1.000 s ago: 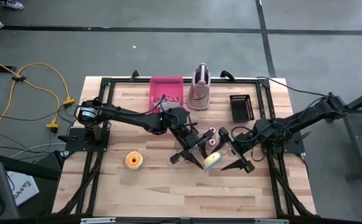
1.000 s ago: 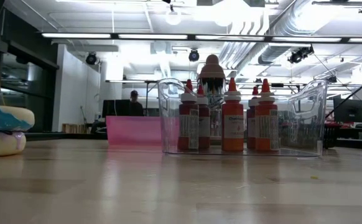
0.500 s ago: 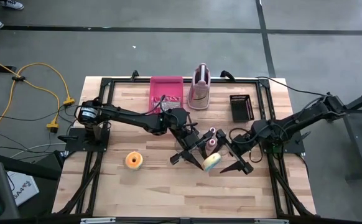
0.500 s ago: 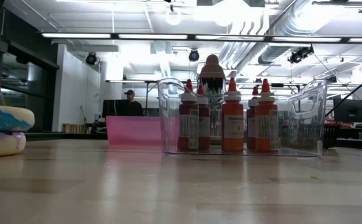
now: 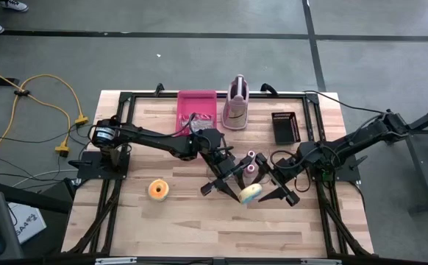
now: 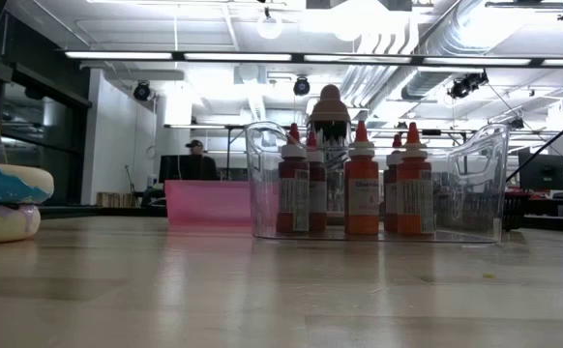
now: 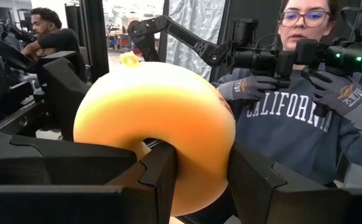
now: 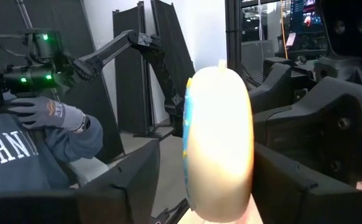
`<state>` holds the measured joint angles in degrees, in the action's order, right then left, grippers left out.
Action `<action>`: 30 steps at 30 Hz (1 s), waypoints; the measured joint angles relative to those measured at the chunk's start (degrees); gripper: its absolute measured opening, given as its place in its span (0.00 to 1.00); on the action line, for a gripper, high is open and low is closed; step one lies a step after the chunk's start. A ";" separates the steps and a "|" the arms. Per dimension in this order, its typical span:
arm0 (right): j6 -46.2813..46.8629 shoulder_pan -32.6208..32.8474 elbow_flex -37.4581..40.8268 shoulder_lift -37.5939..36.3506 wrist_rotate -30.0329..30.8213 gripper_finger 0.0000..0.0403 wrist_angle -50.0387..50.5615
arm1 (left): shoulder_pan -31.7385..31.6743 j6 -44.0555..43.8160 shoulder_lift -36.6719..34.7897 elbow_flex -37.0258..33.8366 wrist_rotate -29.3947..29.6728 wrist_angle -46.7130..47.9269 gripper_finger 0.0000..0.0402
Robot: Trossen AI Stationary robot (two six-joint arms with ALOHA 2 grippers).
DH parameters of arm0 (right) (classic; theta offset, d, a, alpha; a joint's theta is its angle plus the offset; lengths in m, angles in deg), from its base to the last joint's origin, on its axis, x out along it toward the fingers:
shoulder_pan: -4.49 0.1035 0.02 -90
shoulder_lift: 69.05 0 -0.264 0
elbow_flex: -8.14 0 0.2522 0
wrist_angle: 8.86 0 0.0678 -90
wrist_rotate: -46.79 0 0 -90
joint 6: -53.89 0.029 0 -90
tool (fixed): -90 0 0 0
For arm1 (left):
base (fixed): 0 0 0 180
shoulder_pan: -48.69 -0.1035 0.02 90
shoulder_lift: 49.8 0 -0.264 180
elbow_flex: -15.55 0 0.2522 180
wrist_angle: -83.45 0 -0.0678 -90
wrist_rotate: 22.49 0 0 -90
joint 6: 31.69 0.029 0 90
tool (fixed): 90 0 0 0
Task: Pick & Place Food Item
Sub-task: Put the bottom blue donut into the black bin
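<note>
both end effectors are meeting over the middle of the worktop (image 5: 184,221), and a pale doughnut (image 5: 251,193) is sitting right between them. left end effector (image 5: 225,182) is gripping that doughnut: in its wrist view the ring (image 7: 159,127) is wedged between the two dark fingers (image 7: 162,180), which are pressing on it from both sides. right end effector (image 5: 279,187) is straddling the same doughnut from the opposite side; its wrist view is showing the ring edge-on (image 8: 221,146) with a finger (image 8: 122,180) on each side, but gaps are visible, so those fingers are standing apart and not yet pinching (judging by this, a handover from left to right is under way).

as for progress, the pick looks done, since the doughnut is riding in the left end effector, while the transfer and the placing are both still ahead. where it is meant to go is not something the pictures are telling.

well off to the far side of the left end effector, an orange doughnut (image 5: 159,189) is lying untouched on the worktop. beyond both end effectors, a pink tray (image 5: 197,107) is standing near the far edge, while a clear bin of sauce bottles (image 6: 359,188) is standing mid-table, right by them.
</note>
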<state>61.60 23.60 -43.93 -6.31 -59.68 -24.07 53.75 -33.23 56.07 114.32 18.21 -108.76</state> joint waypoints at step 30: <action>-0.09 0.00 0.00 0.00 -0.13 0.12 0.04 | 0.11 0.17 0.00 -0.02 0.02 0.00 0.31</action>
<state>61.51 23.60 -43.93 -6.31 -59.81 -24.03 53.86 -33.06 56.07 114.30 18.23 -108.76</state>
